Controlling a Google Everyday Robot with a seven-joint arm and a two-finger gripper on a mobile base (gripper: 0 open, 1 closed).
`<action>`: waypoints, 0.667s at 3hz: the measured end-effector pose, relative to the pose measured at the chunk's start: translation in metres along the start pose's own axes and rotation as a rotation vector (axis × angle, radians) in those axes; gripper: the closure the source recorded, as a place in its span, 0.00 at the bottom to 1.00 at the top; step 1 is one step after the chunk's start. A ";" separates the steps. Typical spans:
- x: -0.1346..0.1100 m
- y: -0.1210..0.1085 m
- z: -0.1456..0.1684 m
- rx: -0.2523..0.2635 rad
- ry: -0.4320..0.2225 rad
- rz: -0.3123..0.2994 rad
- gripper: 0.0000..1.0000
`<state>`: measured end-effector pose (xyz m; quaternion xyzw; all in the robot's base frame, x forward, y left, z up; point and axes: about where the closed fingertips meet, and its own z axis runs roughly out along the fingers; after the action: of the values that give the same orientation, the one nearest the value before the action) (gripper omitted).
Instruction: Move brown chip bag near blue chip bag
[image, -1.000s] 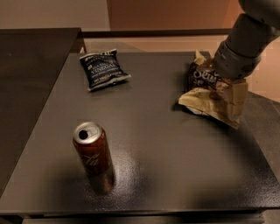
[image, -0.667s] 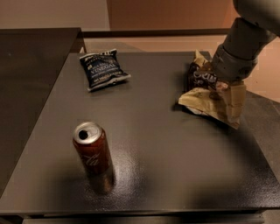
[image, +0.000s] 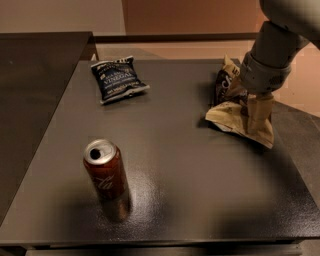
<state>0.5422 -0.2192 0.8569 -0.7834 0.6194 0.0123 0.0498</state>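
Note:
The brown chip bag (image: 231, 116), tan and dark brown and crumpled, lies at the right side of the dark table (image: 190, 190). My gripper (image: 251, 107) comes down from the upper right and is closing on the bag's right part. One tan finger (image: 260, 114) lies over the bag's front, and the bag's dark upper part stands up beside the wrist. The blue chip bag (image: 118, 79), navy with "VINEGAR" lettering, lies flat at the back left of the table, well apart from the brown bag.
A red soda can (image: 106, 176) stands upright at the front left of the table. A second dark surface (image: 35, 75) adjoins the table on the left. The table's right edge runs just past the brown bag.
The arm has shifted very slightly. The brown bag, blue bag and can stay where they were.

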 end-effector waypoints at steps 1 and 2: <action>-0.001 0.000 -0.004 0.006 0.026 -0.017 0.64; -0.006 -0.002 -0.012 0.044 0.073 -0.050 0.87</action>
<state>0.5428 -0.2144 0.8696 -0.7972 0.6012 -0.0313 0.0445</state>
